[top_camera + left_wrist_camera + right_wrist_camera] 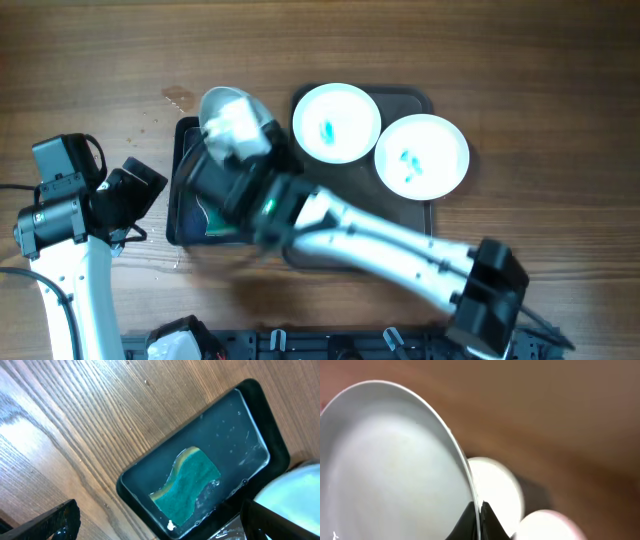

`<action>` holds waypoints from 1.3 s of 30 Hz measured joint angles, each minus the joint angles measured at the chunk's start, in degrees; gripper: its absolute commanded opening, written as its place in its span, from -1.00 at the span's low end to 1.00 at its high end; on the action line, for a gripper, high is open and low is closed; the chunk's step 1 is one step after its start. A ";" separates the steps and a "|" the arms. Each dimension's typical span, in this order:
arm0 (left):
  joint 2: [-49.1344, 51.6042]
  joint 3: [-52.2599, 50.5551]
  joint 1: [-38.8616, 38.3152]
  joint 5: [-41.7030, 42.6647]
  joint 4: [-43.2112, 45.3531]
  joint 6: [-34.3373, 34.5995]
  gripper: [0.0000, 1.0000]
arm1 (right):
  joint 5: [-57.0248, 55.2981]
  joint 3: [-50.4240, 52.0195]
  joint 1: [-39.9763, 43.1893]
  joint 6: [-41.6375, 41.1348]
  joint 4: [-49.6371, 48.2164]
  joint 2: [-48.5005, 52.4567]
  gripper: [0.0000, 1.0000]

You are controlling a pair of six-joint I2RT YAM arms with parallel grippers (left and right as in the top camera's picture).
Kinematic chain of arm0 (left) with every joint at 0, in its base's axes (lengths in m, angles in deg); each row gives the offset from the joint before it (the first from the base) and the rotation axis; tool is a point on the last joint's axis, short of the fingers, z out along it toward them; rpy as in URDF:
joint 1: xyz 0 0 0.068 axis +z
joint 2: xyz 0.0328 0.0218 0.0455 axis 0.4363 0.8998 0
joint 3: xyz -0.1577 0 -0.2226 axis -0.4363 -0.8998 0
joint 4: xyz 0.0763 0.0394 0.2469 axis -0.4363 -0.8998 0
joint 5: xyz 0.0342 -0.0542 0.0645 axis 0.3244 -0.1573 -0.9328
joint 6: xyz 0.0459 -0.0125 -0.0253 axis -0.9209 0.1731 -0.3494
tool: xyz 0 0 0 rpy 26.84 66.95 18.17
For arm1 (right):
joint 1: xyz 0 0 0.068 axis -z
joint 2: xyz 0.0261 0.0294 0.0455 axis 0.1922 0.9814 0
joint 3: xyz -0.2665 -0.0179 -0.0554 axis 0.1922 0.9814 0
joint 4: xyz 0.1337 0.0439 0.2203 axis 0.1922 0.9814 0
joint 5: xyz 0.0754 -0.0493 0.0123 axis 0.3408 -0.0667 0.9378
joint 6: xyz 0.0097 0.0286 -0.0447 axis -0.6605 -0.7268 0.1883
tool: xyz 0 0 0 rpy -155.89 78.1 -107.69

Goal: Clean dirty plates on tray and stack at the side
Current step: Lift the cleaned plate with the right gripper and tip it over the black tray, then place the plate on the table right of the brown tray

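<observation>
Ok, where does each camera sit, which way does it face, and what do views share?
Overhead: above the wooden table, facing down; left arm and right arm show.
Left wrist: on left arm, down at the green sponge in the black water tray; open fingers frame the bottom.
Right wrist: on right arm, along the held round white plate; dark fingers pinch its rim.
Shared: overhead also shows that plate and water tray.

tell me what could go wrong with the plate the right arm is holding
The right gripper pinches the white plate only at its rim, tilted, so it might slip and drop onto the water tray. The right arm also stretches close past the dirty plates; a swing back could knock them.
</observation>
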 measured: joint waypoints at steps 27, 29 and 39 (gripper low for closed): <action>0.00 0.02 0.02 0.02 0.00 0.00 1.00 | 57.90 42.40 100.32 -2.62 -1.75 -22.51 -0.91; 0.00 0.02 0.00 0.02 0.00 0.00 1.00 | 57.94 44.57 100.94 -2.62 -4.00 -22.23 -0.59; 0.00 0.02 0.02 0.02 0.00 -0.02 1.00 | 60.78 46.42 87.52 -1.05 -1.95 -27.30 -0.22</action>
